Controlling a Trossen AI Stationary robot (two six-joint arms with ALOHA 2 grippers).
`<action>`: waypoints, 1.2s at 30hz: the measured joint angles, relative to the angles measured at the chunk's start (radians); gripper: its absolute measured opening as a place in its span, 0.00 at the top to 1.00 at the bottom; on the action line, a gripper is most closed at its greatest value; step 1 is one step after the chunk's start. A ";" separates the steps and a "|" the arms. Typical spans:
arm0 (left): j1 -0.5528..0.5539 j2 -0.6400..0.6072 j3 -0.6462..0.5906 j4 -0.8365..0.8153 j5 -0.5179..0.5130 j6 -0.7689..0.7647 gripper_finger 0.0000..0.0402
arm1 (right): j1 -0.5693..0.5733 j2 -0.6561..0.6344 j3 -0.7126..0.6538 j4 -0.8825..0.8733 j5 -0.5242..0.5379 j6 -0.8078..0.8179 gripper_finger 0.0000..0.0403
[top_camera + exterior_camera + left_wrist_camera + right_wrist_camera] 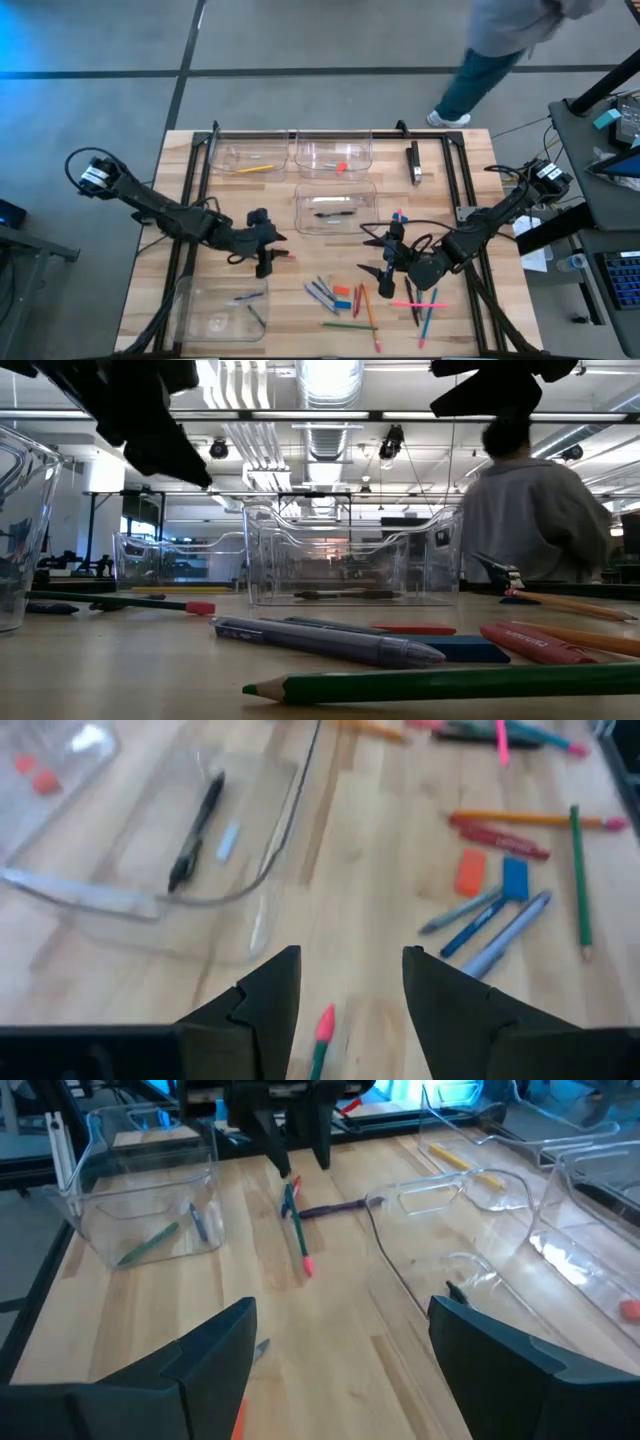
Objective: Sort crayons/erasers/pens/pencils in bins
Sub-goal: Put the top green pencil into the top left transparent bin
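Bins on the table: far-left one (pixel 250 157) has a yellow pencil (pixel 253 169), next one (pixel 333 155) red erasers (pixel 341 167), middle (pixel 335 205) a black pen (pixel 335 214), near-left (pixel 222 308) crayons. Left gripper (pixel 266 262) half-open over a green pencil (pixel 281 255), right gripper (pixel 388 262) wide, empty, above the loose pile.

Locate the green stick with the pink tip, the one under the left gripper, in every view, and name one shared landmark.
High view: the green stick with the pink tip lies on the wood left of centre, at the left gripper.
Low view: the stick lies flat at the left.
Left wrist view: the stick shows at the bottom edge, between the fingers.
Right wrist view: the stick lies beneath the far gripper.
Landmark: the open left gripper above it.
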 joint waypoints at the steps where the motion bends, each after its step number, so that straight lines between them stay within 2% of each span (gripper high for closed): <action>1: 0.011 0.007 -0.001 -0.005 0.024 0.001 0.60 | 0.000 0.000 0.000 0.000 0.000 0.004 0.30; 10: 0.080 0.113 -0.002 -0.025 0.152 0.082 0.60 | 0.002 0.000 -0.005 -0.001 0.000 0.006 0.30; 17: 0.103 0.181 -0.003 -0.029 0.193 0.088 0.60 | 0.002 0.000 -0.006 -0.001 0.001 0.006 0.30; 36: 0.112 0.360 0.005 -0.031 0.211 0.115 0.60 | 0.000 0.000 -0.008 -0.002 0.027 0.011 0.30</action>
